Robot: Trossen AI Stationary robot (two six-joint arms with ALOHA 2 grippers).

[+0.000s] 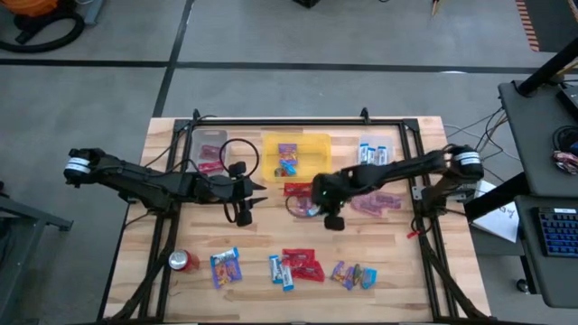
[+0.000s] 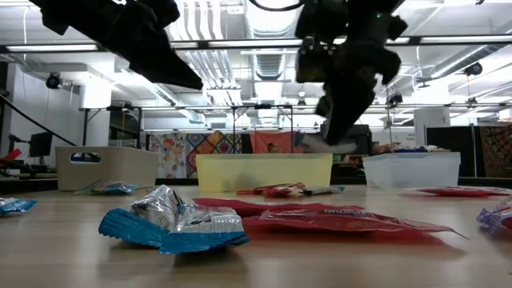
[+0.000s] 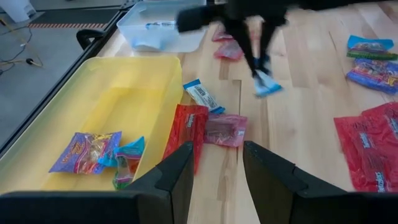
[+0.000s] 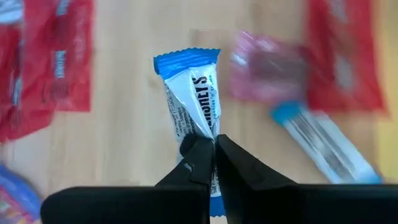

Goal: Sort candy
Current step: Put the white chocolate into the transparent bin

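Observation:
My right gripper (image 1: 313, 199) hovers over the table's middle, just near of the yellow bin (image 1: 318, 143), shut on a blue-and-white bar (image 4: 189, 93). The left wrist view shows that bar (image 3: 266, 84) under the right gripper's fingers, above the wood. My left gripper (image 3: 217, 168) is open and empty, in the air beside the yellow bin's left near corner (image 1: 257, 188). More candy lies flat on the table: a red packet (image 3: 189, 127), a pink packet (image 3: 225, 129) and another blue-and-white bar (image 3: 202, 95) by the bin. My right gripper pinches the blue-and-white bar between its two fingertips (image 4: 198, 155), partway along the wrapper (image 4: 199, 127), which is creased at the pinch. The fingers come from above, pointing down. The bar is lifted clear of the table and sticks out tilted below the fingertips.
The yellow bin holds a purple packet and a blue one. A clear bin (image 1: 209, 149) stands left of it and another (image 1: 377, 153), holding blue-and-white bars, right of it. Several candies (image 1: 289, 268) and a red soda can (image 1: 183, 261) lie along the near edge. Pink packets (image 1: 375, 203) lie under the right arm.

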